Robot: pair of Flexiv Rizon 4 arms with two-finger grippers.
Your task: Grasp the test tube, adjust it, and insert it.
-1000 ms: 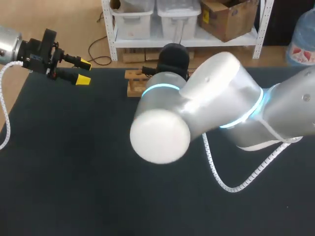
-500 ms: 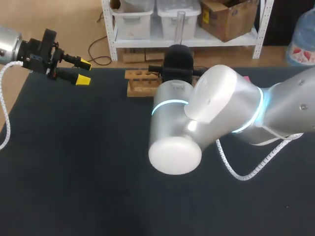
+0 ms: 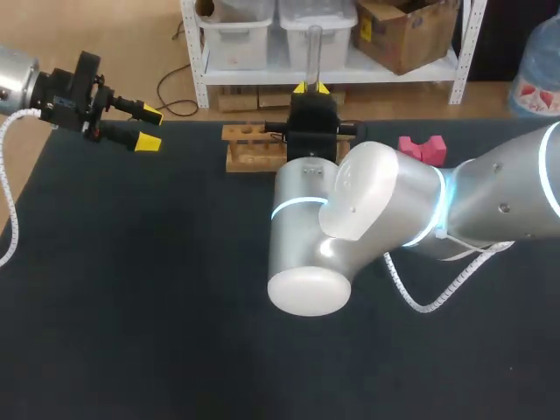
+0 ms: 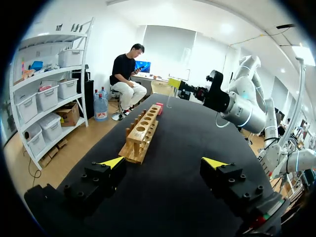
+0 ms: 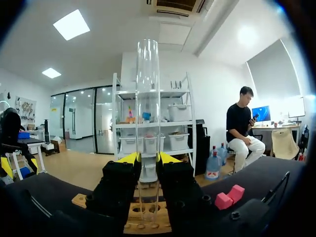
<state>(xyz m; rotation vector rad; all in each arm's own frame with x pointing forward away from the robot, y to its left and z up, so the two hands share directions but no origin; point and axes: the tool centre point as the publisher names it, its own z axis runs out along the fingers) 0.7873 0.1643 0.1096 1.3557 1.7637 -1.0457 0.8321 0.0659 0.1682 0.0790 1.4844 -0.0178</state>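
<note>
Right wrist view, test tube point(image 5: 147, 123) vertical, gripped between fingers point(image 5: 129, 158)

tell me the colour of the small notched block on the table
The block is pink, clearest in the right wrist view.

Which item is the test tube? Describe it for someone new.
On the dark table, find the wooden rack at the far edge. By it, the right arm's jaws pinch the test tube upright. It is the only clear, see-through cylinder there.
</note>
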